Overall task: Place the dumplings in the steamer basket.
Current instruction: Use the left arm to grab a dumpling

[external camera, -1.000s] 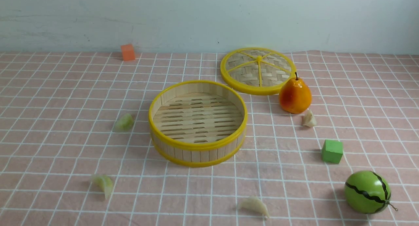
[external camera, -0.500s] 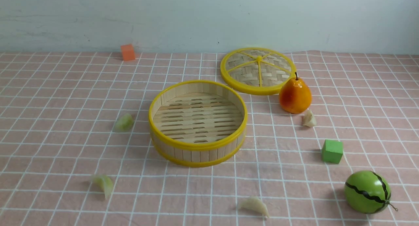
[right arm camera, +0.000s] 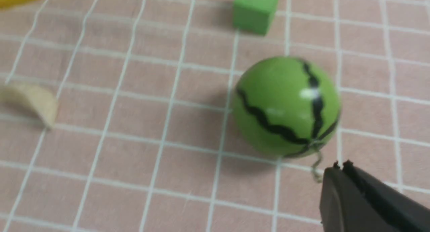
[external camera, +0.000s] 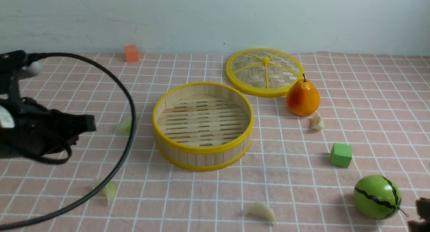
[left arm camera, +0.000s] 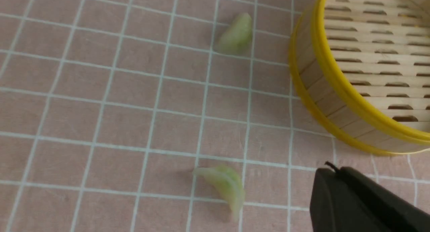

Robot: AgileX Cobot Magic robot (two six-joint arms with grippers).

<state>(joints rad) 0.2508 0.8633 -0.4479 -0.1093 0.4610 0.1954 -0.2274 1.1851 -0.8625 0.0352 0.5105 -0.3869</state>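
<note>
1. Pink cloth with white grid lines [external camera: 302, 178] covers the table, and a pale wall stands behind the far edge.
2. The round bamboo-slat steamer basket with yellow rims [external camera: 201, 150] sits mid-cloth. All four dumplings lie outside it.
3. One see-through pale green pleated dumpling [external camera: 124, 127] lies just left of the basket. Another green crescent dumpling [external camera: 108, 191] lies toward the front edge.
4. One cream-white pleated dumpling [external camera: 262, 211] lies at the front edge. Another cream dumpling [external camera: 317, 121] lies just beside the shiny orange pear [external camera: 303, 98].
5. The flat woven yellow-rimmed lid [external camera: 265, 72] lies behind the pear. The smooth striped green ball [external camera: 376, 196] sits near the front right corner.
6. The left gripper [left arm camera: 331, 171] has its black fingers pressed together, pinching nothing.
7. The right gripper [right arm camera: 339, 168] is pressed together too, beside the ball.
</note>
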